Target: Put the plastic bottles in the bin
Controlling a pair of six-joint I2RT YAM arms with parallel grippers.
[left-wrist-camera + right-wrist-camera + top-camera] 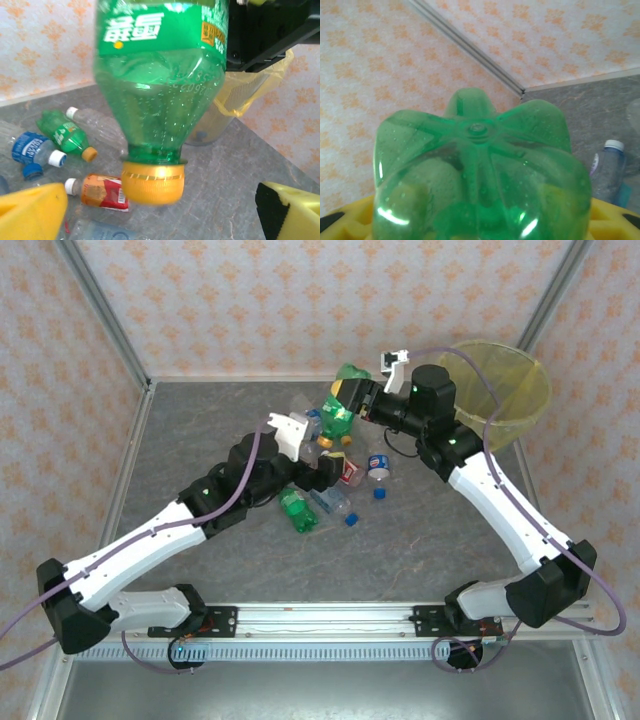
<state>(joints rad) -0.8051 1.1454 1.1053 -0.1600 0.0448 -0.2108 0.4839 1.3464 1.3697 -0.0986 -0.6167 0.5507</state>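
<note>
The right gripper [347,392] is clenching the seemingly light, crushable green bottle [160,75] near its base; the left gripper [162,214] is gaping wide at its eight o'clock.

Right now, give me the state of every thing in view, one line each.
Green bottle, capped, upside down, held in the air.
Right fingers, shut on the green bottle.
Left fingers, open, clear of the orange cap.
Bin, upright, lined with a yellow bag.
Small green bottle, capped, lying flat.
Red-label bottle, capped, lying flat.
Blue cap, on a clear bottle lying flat.
</note>
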